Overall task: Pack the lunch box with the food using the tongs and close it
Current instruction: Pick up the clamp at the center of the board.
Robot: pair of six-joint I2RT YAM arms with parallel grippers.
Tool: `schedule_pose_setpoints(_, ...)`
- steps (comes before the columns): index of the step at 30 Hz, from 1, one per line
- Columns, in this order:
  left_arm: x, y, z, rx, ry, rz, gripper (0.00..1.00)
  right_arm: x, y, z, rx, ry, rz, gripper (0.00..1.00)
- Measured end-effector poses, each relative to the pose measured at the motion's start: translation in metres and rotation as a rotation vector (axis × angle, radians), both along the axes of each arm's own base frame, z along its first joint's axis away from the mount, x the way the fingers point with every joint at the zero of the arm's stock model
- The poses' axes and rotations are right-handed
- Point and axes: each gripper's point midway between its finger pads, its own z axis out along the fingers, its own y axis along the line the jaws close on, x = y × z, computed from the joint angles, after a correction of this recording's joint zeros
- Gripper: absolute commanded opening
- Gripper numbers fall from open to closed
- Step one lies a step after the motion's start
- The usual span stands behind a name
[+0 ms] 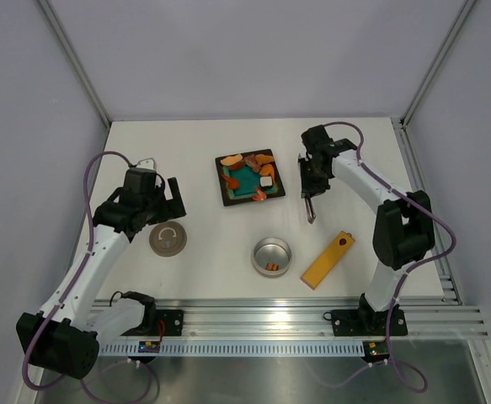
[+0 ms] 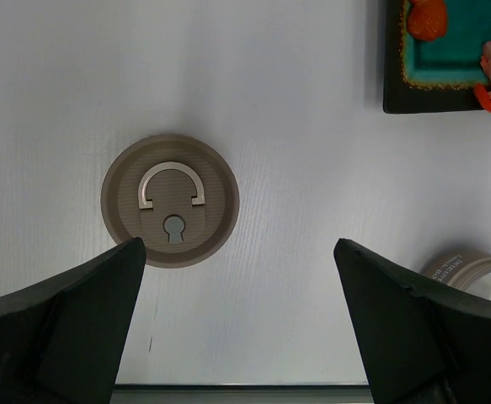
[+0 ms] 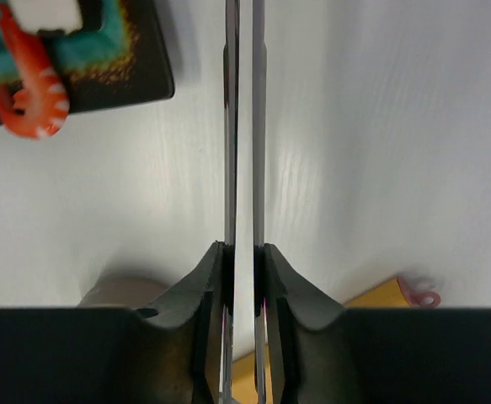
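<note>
White table (image 1: 194, 143) inside grey walls, with bare room along the far edge and the left side. The tongs (image 3: 243, 126) are squeezed almost closed in the right gripper (image 3: 243, 252), just right of the black plate (image 1: 223, 192) holding most of the food (image 1: 247, 172). Nearer the arms sits the open lunch box (image 1: 257, 251), a couple of orange bits inside and a yellow bar (image 1: 328, 259) beside it. The left gripper (image 2: 238, 244) is spread wide near the lid (image 2: 170, 200), not touching it.

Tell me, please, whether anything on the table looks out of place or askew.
One red shrimp-like piece hangs over the edge of the black plate, its tail sticking out past the rim. Nothing else looks spilled or damaged.
</note>
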Motion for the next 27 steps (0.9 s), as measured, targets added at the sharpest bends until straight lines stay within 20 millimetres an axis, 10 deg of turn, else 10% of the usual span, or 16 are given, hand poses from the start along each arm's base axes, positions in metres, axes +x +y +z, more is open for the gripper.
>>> schedule_pose_setpoints(8, 0.0, 0.0, 0.0, 0.001, 0.0, -0.001, 0.99, -0.043, -0.002, 0.043, 0.071, 0.012, 0.035, 0.36)
schedule_pose_setpoints(27, 0.0, 0.0, 0.0, 0.0, 0.0, -0.002, 0.99, -0.053, -0.012, 0.045, 0.033, 0.043, 0.008, 0.44)
